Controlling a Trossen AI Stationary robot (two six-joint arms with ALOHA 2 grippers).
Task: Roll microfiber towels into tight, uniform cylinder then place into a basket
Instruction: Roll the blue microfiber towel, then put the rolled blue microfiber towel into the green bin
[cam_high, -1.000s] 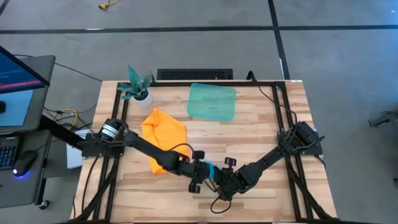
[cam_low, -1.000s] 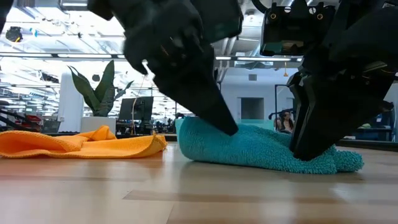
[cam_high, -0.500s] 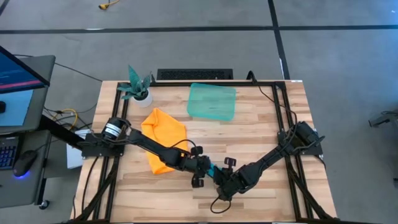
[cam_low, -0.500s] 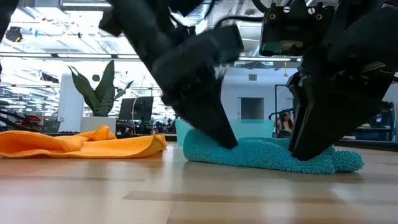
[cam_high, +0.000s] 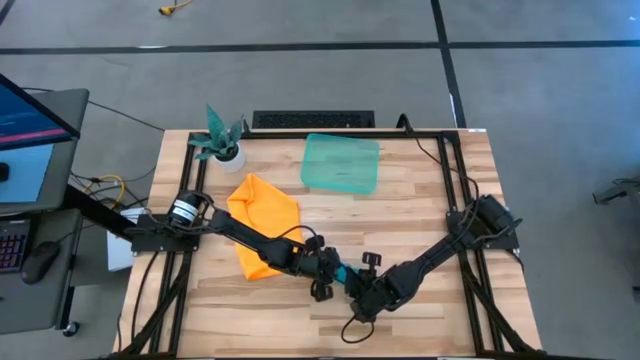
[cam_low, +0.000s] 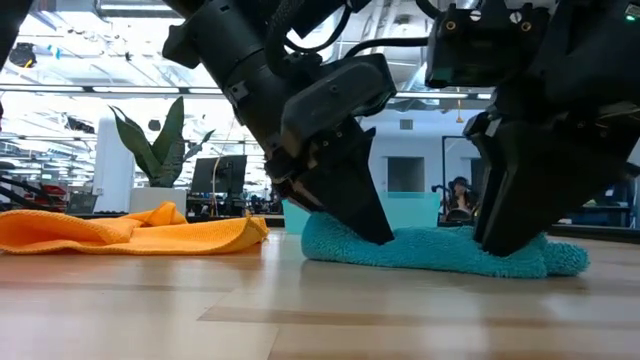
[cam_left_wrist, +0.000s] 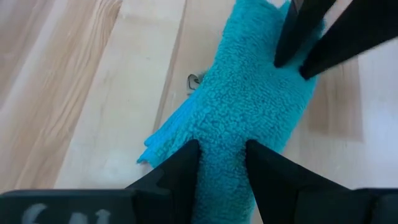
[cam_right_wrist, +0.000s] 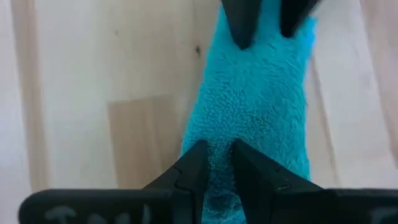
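The turquoise-blue towel (cam_low: 440, 250) lies rolled into a short thick roll on the table near its front edge, and shows between the two arms in the high view (cam_high: 344, 274). My left gripper (cam_left_wrist: 222, 149) is shut on one end of the roll. My right gripper (cam_right_wrist: 217, 149) is shut on the other end. The orange towel (cam_high: 262, 215) lies crumpled on the table to the left. The teal-green basket (cam_high: 342, 162) stands at the far middle of the table. My left gripper pinches the roll's left end (cam_left_wrist: 224, 134) between its two fingers, coming slanting down from above and lying along the roll. The roll rests on the table. My right gripper pinches the roll's right end (cam_right_wrist: 219, 134) between its two fingers, slanting down from above, along the roll. That end rests on the table.
A small white pot with a teal plant (cam_high: 222, 140) stands at the table's far left corner. A dark bar (cam_high: 312, 119) lies along the far edge. Bare wood lies to the right of the basket and along the near edge.
My left gripper has moved down a little, tipping more steeply onto the roll. The roll's left end has moved down with it, so the roll is lower and flatter; its right end has stayed put.
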